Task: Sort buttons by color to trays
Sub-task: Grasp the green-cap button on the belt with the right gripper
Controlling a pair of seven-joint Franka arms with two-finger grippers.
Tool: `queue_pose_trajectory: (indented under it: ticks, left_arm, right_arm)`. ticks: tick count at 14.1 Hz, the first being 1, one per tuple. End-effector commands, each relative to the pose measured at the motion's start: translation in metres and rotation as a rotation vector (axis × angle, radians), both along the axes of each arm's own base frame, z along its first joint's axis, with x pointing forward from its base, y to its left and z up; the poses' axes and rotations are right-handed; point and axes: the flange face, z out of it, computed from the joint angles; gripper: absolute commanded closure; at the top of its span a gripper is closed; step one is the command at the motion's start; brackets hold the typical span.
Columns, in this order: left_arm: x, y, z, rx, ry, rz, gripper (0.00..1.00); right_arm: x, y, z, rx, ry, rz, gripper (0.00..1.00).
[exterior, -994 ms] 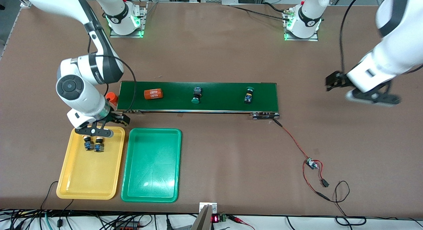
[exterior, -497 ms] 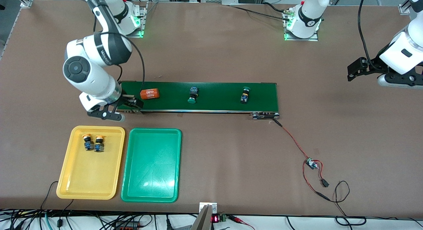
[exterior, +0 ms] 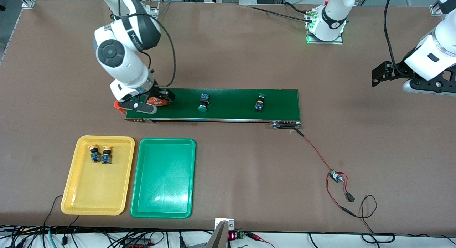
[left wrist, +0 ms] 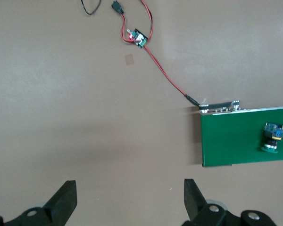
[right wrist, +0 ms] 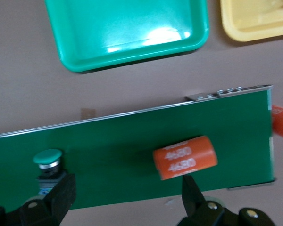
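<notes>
1. The right claw (exterior: 151, 102) hung spread wide over the belt (exterior: 228, 104), above the orange cylinder (exterior: 156, 101)
2. The left claw (exterior: 392, 77) waited wide apart over bare bench (exterior: 231, 55)
3. Two green buttons (exterior: 203, 102) (exterior: 260, 102) lay on the belt
4. Two yellow-orange buttons (exterior: 94, 153) (exterior: 106, 154) sat in the yellow tray (exterior: 96, 201); the green tray (exterior: 164, 201) lay beside it

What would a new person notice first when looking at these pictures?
Probably the long green belt across the middle of the table, carrying two green buttons and an orange cylinder. The open right gripper hovers over that cylinder. Nearer the camera lie a yellow tray with two yellow buttons and a green tray.
</notes>
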Motion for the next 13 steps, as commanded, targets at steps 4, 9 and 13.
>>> queue_pose_trajectory:
  ticks: [4,9,13]
  left_arm:
    - [-0.010,-0.015,0.005,0.028,0.027,-0.013,0.00]
    - [-0.014,-0.037,0.009,0.032,0.034,-0.019,0.00]
    - [-0.013,-0.037,0.009,0.034,0.029,0.030,0.00]
  right_arm:
    - [-0.025,0.035,-0.029,0.031,-0.040,-0.022,0.00]
    - [-0.028,0.053,-0.053,0.014,-0.082,0.059,0.00]
    - [-0.033,0.059,-0.067,-0.038,-0.093,0.143,0.00]
